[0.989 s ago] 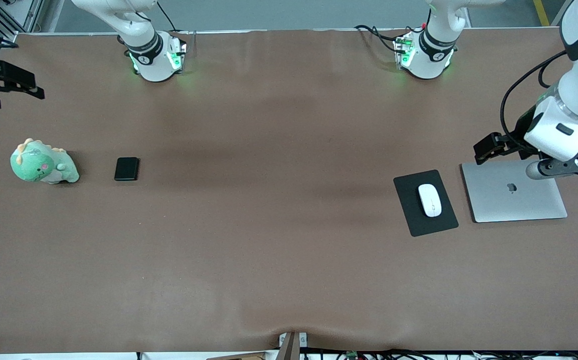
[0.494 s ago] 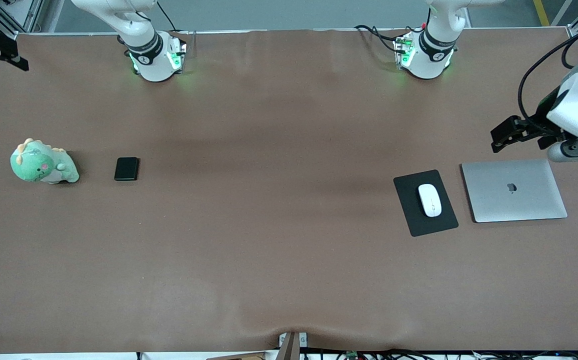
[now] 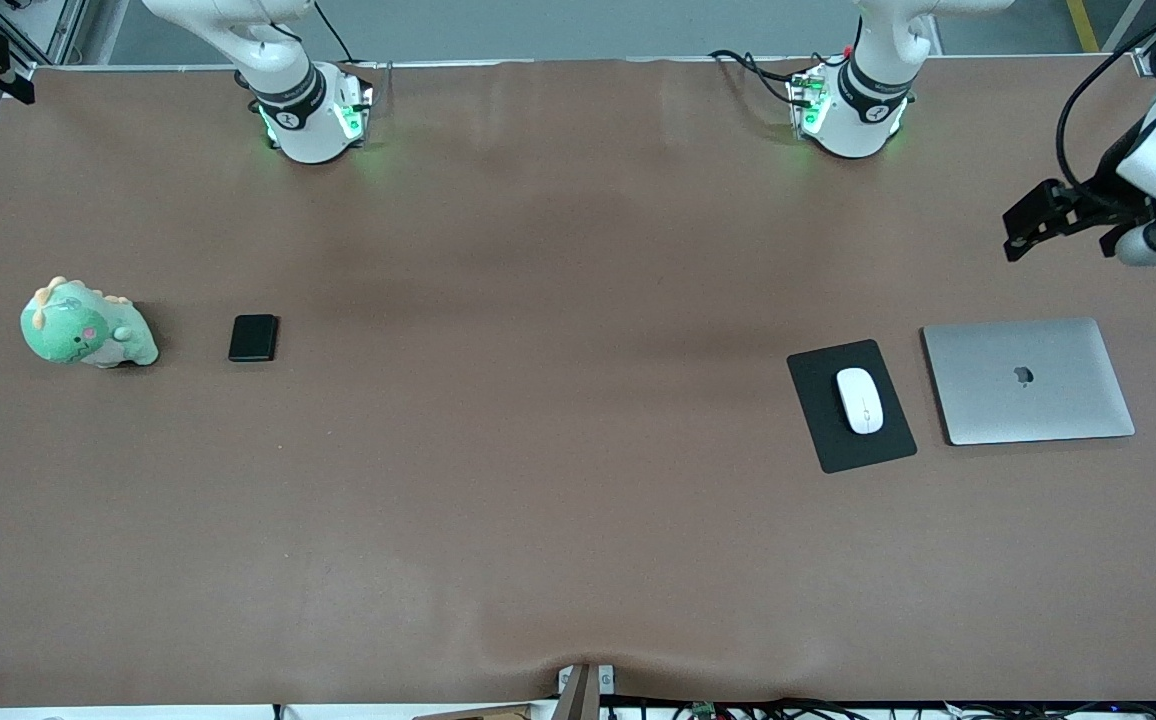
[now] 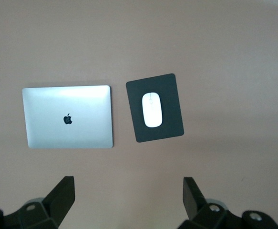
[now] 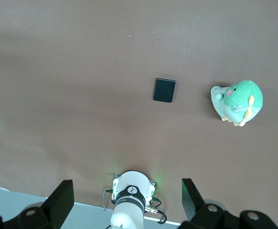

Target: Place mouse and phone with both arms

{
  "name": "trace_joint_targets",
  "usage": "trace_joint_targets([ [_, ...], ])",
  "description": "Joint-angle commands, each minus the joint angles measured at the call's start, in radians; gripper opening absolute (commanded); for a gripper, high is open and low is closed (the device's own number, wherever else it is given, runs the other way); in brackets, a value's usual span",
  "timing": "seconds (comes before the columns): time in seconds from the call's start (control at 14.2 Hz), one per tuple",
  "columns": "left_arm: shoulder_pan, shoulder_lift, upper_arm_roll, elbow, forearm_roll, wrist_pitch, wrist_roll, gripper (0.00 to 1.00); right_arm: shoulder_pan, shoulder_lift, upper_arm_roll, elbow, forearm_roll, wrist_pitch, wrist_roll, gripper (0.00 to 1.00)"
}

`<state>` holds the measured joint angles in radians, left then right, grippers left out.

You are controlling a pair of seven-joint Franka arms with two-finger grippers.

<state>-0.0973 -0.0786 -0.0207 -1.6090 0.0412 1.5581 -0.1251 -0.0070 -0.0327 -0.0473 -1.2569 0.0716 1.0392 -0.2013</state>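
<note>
Mouse sitting flat on black mouse pad, toward left arm's end of table. Roughly centred on pad, long axis along pad's long axis. Also visible in left wrist view: mouse on pad, nothing touching it.

Closed silver laptop just beside pad, closer to that table end, small gap between the 2. Same pair in left wrist view, laptop apart from pad.

Phone lying flat on bare table toward right arm's end. Green plush dinosaur beside it, nearer that table end, not touching. Right wrist view confirms: phone and dinosaur near each other, clear strip of table between.

Left gripper up in the air near the table's edge at the left arm's end, over bare table farther from front camera than laptop. Fingers spread wide in left wrist view, nothing between them.

Right gripper high above the table at right arm's end; only a dark part at front view's corner, likely that arm. Fingers spread wide in right wrist view, holding nothing. Right arm's base visible between them, far below.

Both arm bases along the table edge farthest from front camera, green lights on.
</note>
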Motion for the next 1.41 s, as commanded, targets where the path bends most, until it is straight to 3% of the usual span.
trace_joint_targets([
  [0.0,-0.036,-0.090,0.054,-0.104,-0.012,0.017,0.019,1.00,0.022,-0.020,-0.009,-0.030,0.007,0.025,0.005,1.00],
  [0.71,-0.032,-0.072,0.059,-0.083,-0.014,0.005,0.008,1.00,0.036,-0.024,-0.008,-0.139,0.005,0.171,0.003,1.00],
  [0.92,-0.029,-0.073,0.059,-0.083,-0.012,0.002,0.018,1.00,0.033,-0.038,-0.009,-0.228,0.005,0.237,0.003,1.00],
  [1.34,-0.032,-0.072,0.057,-0.062,-0.004,-0.006,0.012,1.00,0.044,-0.033,-0.005,-0.219,-0.001,0.237,0.002,1.00],
])
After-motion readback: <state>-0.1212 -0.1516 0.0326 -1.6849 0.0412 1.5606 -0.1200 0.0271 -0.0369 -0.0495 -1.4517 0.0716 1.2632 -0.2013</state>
